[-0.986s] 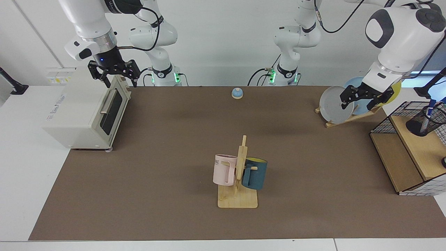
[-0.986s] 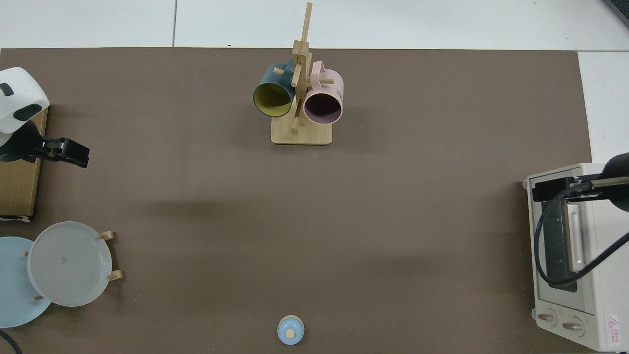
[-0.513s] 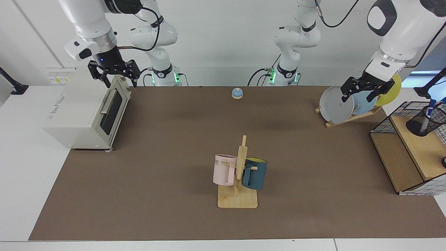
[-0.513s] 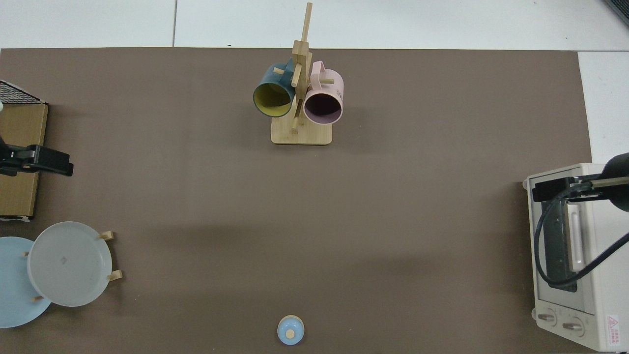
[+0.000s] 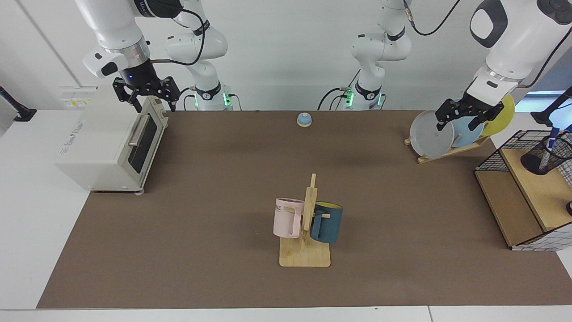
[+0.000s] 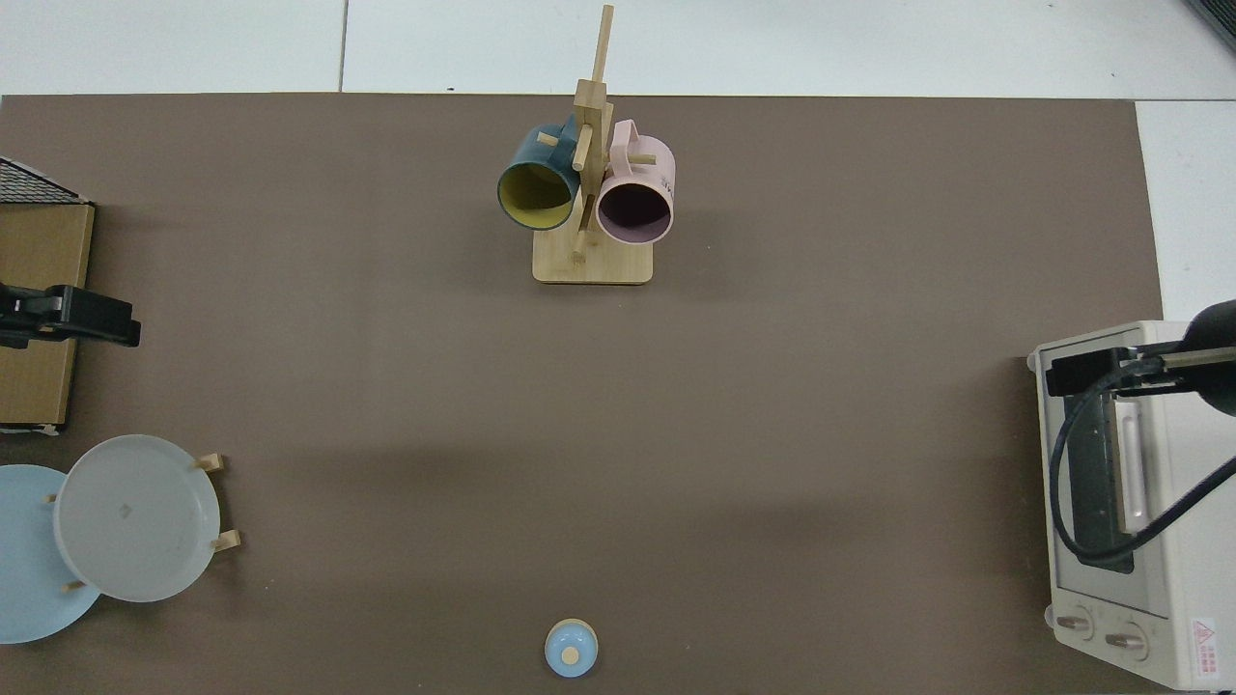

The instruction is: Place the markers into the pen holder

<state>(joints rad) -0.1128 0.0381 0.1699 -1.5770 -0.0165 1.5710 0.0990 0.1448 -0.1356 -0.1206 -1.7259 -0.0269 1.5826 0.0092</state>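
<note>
Marker, slim with a blue end, stands inside the pen holder, a black wire-mesh cup on the wooden shelf of a wire basket, below and outward of the left gripper. A matte brown mat covers the white table. The boxy cream toaster oven sits under the right gripper, fingers spread, that arm waiting. The left gripper hangs empty, fingers apart, before round plates in a wooden rack. Only the facing view shows the cup and marker; the top view crops them.
</note>
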